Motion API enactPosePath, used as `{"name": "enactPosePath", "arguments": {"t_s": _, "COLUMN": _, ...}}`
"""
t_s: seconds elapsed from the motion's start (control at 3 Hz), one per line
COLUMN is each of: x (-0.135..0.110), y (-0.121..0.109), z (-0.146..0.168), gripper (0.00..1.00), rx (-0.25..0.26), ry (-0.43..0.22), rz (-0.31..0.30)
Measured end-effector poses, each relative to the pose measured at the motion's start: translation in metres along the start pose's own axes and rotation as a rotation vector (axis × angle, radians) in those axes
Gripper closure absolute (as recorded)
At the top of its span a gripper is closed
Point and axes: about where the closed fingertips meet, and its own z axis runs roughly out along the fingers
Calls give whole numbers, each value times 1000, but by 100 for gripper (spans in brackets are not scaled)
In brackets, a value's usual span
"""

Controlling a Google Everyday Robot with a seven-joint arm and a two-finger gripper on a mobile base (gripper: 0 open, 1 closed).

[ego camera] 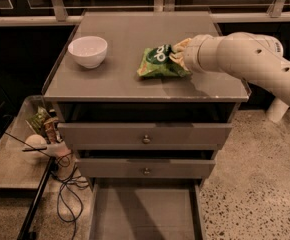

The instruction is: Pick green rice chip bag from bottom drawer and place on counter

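Observation:
The green rice chip bag (161, 61) lies on the counter (120, 79), right of the middle, with its dark-green logo facing up. My gripper (179, 55) reaches in from the right at the end of the white arm (245, 59). It is shut on the bag's right edge, low over the counter top. The bottom drawer (145, 211) is pulled out at the bottom of the view, and the part I can see holds nothing.
A white bowl (87, 50) stands at the counter's left. Two knobbed drawers (146, 139) are slightly open below the top. A low side table (10, 159) with packets and a cable stands to the left. A window rail runs behind the counter.

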Motion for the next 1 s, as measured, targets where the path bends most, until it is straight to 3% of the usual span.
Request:
{"name": "enactPosePath", "arguments": {"t_s": 0.67, "x": 4, "y": -5, "z": 1, "gripper": 100, "rx": 8, "ry": -3, "rz": 5}}
{"name": "enactPosePath", "arguments": {"t_s": 1.0, "x": 4, "y": -5, "z": 1, "gripper": 82, "rx": 8, "ry": -3, "rz": 5}}
